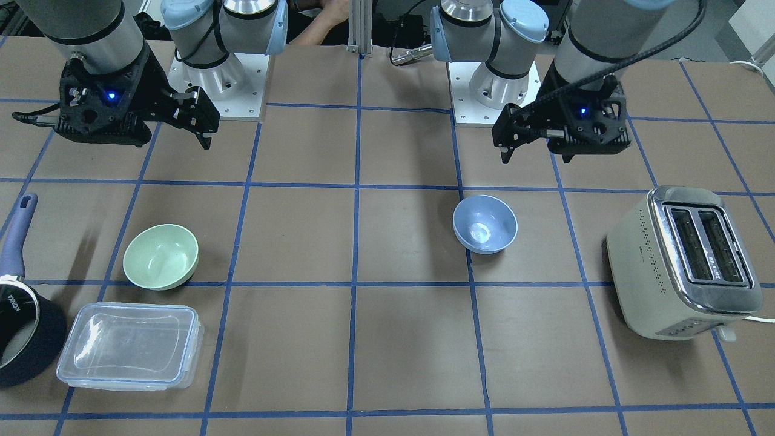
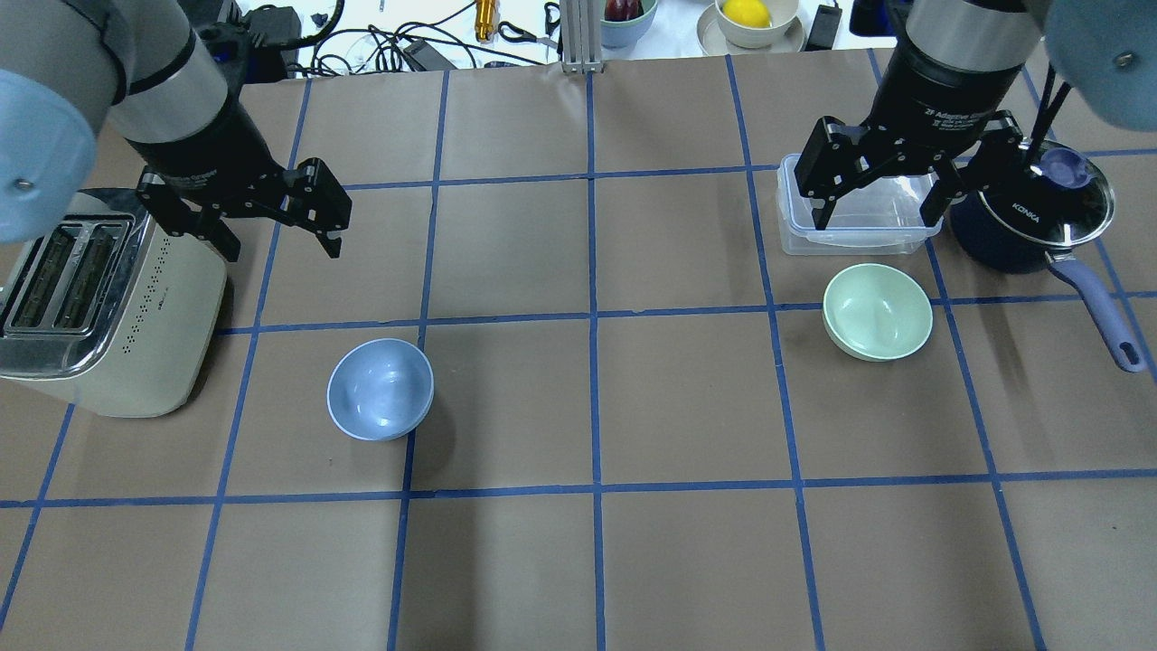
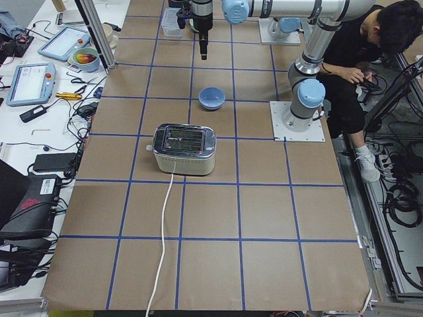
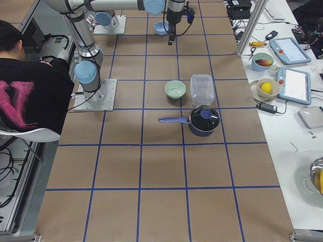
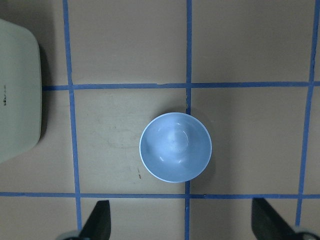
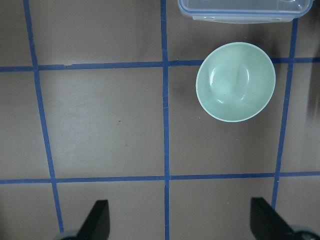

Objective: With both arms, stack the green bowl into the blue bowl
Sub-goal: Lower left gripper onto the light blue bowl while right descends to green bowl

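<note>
Both arms are hanging above the table, the left gripper and the right gripper each gaping wide, holding nothing. The green bowl is sitting upright just beside the clear container, well apart from the blue bowl. I'm guessing a descending finger risks clipping that container, or the smooth rim slipping free mid-carry.

Your worktop: brown paper, blue tape grid.
- Toaster: cream, two slots, upright; white cord trailing along worktop.
- Clear container: rectangular, lid on, just beside saucepan.
- Saucepan: dark wall marked "KONKA", glass lid, purple-blue handle.
- Side bench, for your check: lemon in beige bowl, two tablets, loose cables.
</note>
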`<state>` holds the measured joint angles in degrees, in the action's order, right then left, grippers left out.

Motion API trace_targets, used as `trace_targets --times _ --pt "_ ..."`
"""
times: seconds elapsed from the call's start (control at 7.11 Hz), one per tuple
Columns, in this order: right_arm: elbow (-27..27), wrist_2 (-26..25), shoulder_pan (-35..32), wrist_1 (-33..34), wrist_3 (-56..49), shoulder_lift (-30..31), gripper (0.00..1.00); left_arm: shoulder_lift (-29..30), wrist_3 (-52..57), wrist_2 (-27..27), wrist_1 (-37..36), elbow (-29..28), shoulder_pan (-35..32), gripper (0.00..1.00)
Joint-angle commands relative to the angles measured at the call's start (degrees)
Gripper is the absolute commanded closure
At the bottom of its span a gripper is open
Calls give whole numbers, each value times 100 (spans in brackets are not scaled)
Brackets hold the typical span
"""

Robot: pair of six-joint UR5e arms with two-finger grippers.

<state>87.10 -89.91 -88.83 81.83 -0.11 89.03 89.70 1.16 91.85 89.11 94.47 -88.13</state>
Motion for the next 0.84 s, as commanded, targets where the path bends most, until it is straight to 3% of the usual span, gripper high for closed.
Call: trace_targets --times 0.0,0.14,0.28,0.42,0.7 --pt "0 17 84 34 -128 -17 0 354 -341 -36 -1535 1007 -246 0" --pt "0 96 468 105 -634 -70 0 608 -527 -36 -2172 1387 -483 0" --pt "148 105 1133 218 -744 -270 0 819 -538 -27 -2274 1625 -616 0" --pt "324 114 1548 872 -658 -420 0 978 -547 43 -2371 1845 -800 0" --pt "1113 45 1675 1971 -657 -930 0 1285 -582 43 -3429 2329 -907 7"
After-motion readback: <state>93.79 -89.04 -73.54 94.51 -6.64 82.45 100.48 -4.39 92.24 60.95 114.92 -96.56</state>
